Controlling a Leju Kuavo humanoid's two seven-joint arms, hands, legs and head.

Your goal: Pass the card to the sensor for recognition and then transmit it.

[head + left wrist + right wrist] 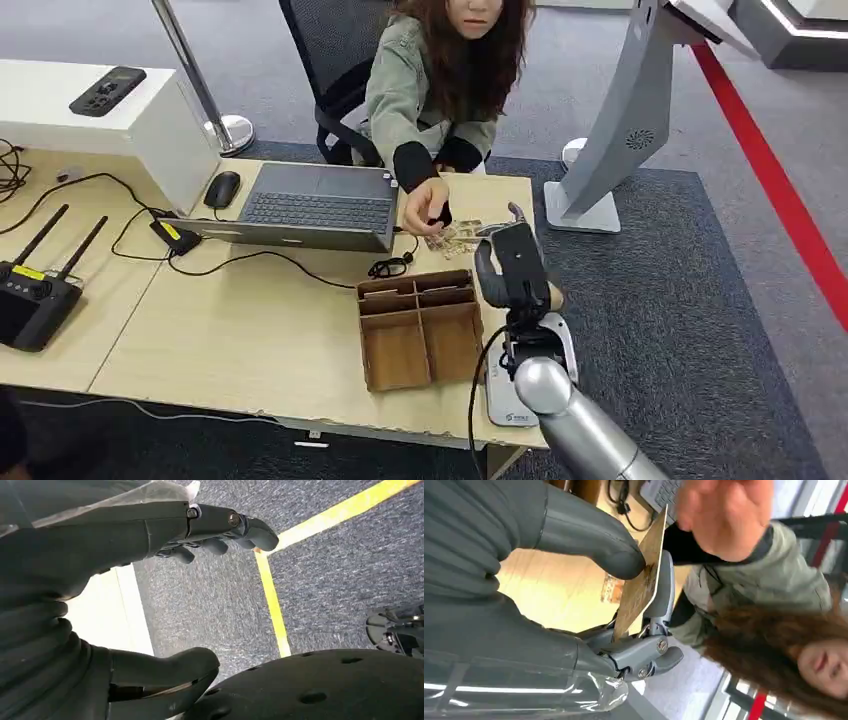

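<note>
My right hand point(514, 264) hangs over the right end of the table, beyond the wooden box. It pinches a tan card point(640, 582) between its thumb point(591, 537) and fingers point(659, 595), the card standing on edge. A person's hand point(724, 515) is raised close to the card's far end. A small white card sensor point(510, 406) lies at the table's near right corner, partly hidden under my right arm. Several loose cards point(455, 238) lie by the person's hand point(428, 210). My left hand point(150, 535) hangs over carpet, fingers and thumb apart, holding nothing.
A divided wooden box point(420, 330) stands near the front edge. An open laptop point(312, 205), a mouse point(222, 188) and cables lie behind it, and a black device with antennas point(30, 300) sits at the left. A grey kiosk stand point(615, 140) rises to the right.
</note>
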